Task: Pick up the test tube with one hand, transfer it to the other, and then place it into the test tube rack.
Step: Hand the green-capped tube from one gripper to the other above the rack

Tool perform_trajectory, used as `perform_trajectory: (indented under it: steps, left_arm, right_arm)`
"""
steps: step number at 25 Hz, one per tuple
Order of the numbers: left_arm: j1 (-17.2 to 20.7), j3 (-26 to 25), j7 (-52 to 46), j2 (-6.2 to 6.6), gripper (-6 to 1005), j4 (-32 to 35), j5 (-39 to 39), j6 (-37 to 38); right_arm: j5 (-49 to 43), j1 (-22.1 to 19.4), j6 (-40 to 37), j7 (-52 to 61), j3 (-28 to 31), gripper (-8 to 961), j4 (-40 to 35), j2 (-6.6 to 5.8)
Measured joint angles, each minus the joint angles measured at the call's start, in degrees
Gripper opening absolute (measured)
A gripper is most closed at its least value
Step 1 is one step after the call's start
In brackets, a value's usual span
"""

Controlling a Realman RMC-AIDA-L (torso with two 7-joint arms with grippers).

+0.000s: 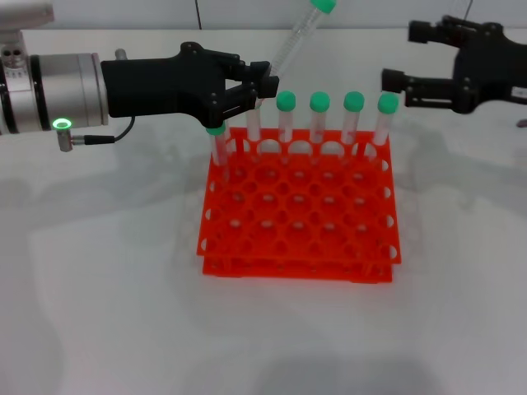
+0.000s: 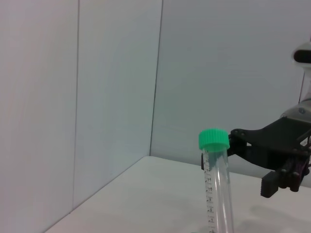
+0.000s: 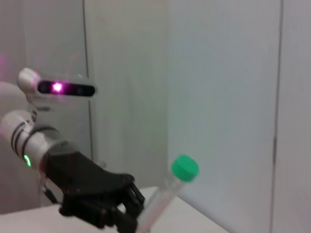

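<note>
My left gripper (image 1: 263, 85) is shut on the lower part of the test tube (image 1: 293, 44), a slim clear tube that leans up and to the right with its green cap (image 1: 323, 5) at the top edge of the head view. It hangs above the back left of the orange test tube rack (image 1: 298, 247). The left wrist view shows the same tube (image 2: 218, 194) upright, and the right wrist view shows it (image 3: 165, 194) slanting out of the left gripper (image 3: 124, 211). My right gripper (image 1: 401, 56) is open and empty, above and to the right of the rack's back right corner.
Several green-capped tubes (image 1: 319, 115) stand in the rack's back row, and one with a lower cap (image 1: 216, 140) is at the left end. The rack sits on a white table (image 1: 99, 288). A pale wall (image 2: 116, 73) runs behind.
</note>
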Motion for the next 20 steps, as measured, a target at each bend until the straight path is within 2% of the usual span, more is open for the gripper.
perform_trajectory:
  steps: [11,20]
  left_arm:
    - [0.04,-0.01,0.96,-0.24,225,0.03,0.0,0.0]
    - [0.04,-0.03,1.14,-0.32,227,0.0,-0.03,0.0]
  right_arm:
    - [3.85,4.44,0.55,0.28,-2.18,807,2.61,0.04]
    - [5.78,5.57,0.77,0.31,-3.23,803,2.93,0.07]
